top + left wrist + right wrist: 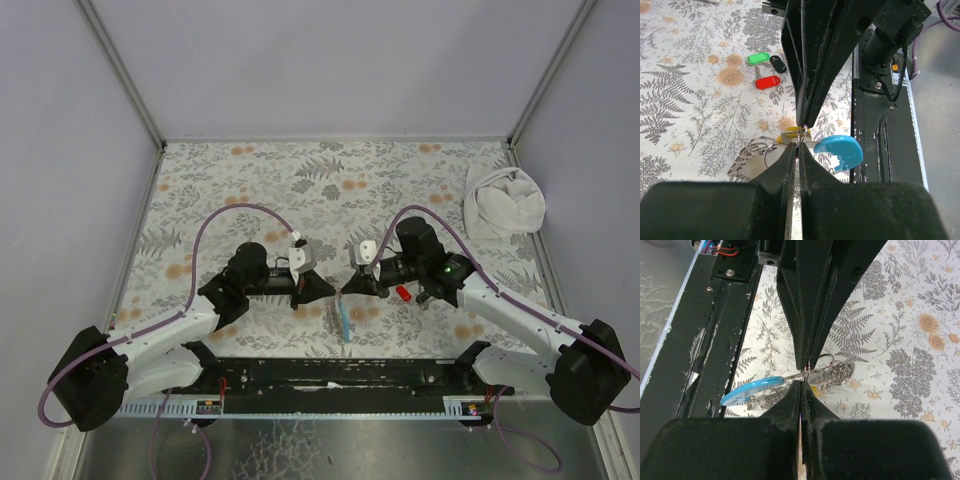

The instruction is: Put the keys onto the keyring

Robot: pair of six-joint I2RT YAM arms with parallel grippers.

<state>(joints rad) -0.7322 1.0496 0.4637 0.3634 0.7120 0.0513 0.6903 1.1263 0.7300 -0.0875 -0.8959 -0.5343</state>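
Keyring (840,151): grey wire loops, light-blue tab, between the 2 pincer tips.
Handling: light, springy, slippery; you want the wire, not the tab.
Left pincer (797,148): closed at the loops.
Right pincer (801,385): clamped on the Keyring.
Tan-yellow key (788,135): at the loops.
Other keys (767,82): 3, loose on the surface (685,115).

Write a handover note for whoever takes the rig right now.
Left tool: shut. Right tool: shut. Their tips meet at the keyring and the yellow key; which one pinches what is unclear.
Red key, green key and black key lie loose on the table, apart from the keyring.
Done: no key clearly threaded.
Left: yellow key, then the other three.
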